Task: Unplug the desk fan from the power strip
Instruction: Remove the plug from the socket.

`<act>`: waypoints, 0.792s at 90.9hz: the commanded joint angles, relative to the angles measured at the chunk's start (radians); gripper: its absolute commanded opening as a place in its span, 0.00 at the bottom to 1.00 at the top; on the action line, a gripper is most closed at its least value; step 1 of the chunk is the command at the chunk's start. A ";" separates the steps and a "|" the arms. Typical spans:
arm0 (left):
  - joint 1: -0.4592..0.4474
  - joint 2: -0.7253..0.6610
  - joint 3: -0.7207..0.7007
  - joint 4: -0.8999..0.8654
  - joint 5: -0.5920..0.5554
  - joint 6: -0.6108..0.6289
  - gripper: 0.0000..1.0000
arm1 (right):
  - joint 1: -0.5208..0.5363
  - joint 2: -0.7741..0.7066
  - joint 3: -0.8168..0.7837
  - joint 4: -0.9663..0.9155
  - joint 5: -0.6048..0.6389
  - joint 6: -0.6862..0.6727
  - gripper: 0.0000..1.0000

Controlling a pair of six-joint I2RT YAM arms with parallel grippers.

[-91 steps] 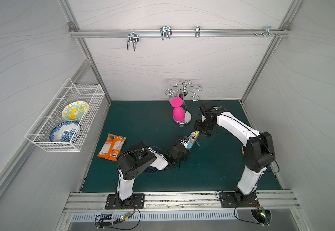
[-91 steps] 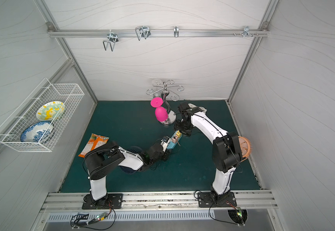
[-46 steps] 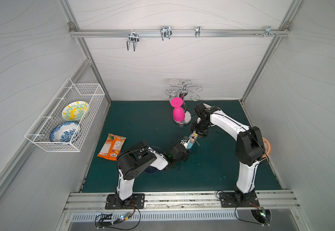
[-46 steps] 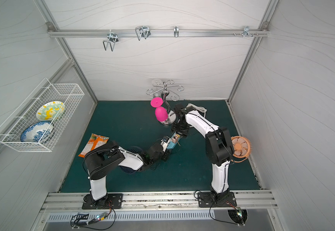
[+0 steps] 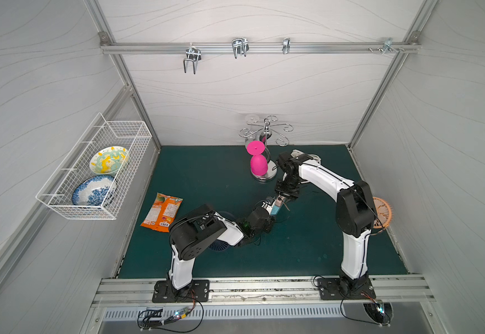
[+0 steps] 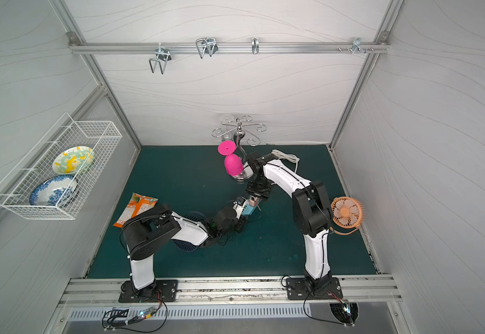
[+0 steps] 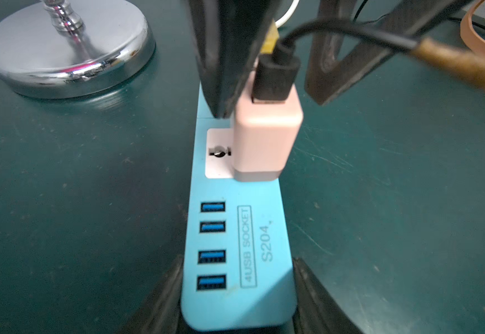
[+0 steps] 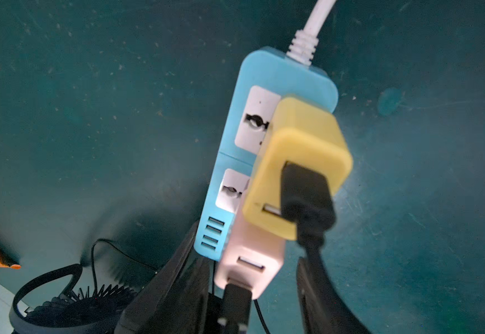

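The right tool (image 8: 250, 243) stood open astride the pale pink block-shaped plastic adapter (image 7: 264, 138). One finger (image 7: 224, 57) lay against its side and the other stood clear, so nothing was gripped yet. The left tool (image 7: 238, 292) was closed on the port end of the short light-blue rectangular power strip (image 7: 264, 196), which lay on the dark green surface (image 5: 206, 179). The pink adapter sat fully in the socket nearest the ports, with a black cable (image 7: 351, 31) leaving its top. A yellow plastic adapter (image 8: 299, 144) filled the socket by the thick white cord (image 8: 313, 23).

Seen from above, the strip lay near mid-surface. From it, the chrome stand (image 5: 268, 175) was at 12 o'clock, the peach round desk fan (image 6: 347, 212) at 3 o'clock and a dark blue fan (image 6: 189, 245) at 8 o'clock. Which cable fed which fan could not be traced.

The step in hand looked like the grasp before the pull. The next move would call for closing firmly on the adapter's body, not its cable. The adapter would then be drawn straight off the socket face while the left tool kept the strip down.
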State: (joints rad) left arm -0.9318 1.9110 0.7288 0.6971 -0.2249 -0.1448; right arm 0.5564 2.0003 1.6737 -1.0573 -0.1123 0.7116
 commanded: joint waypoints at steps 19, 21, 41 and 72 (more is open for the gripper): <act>-0.007 0.024 0.034 -0.003 0.001 0.009 0.12 | 0.011 0.044 0.035 -0.064 0.027 0.024 0.49; -0.007 0.025 0.034 -0.003 0.001 0.010 0.12 | 0.011 0.046 0.036 -0.064 0.029 0.024 0.49; -0.007 0.021 0.034 -0.005 0.001 0.009 0.11 | 0.013 0.062 0.060 -0.074 0.023 0.029 0.44; -0.007 0.031 0.033 -0.005 -0.013 0.001 0.10 | 0.014 0.088 0.096 -0.108 0.016 0.032 0.26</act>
State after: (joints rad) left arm -0.9363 1.9160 0.7376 0.6914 -0.2428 -0.1513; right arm 0.5629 2.0644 1.7458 -1.1011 -0.1051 0.7780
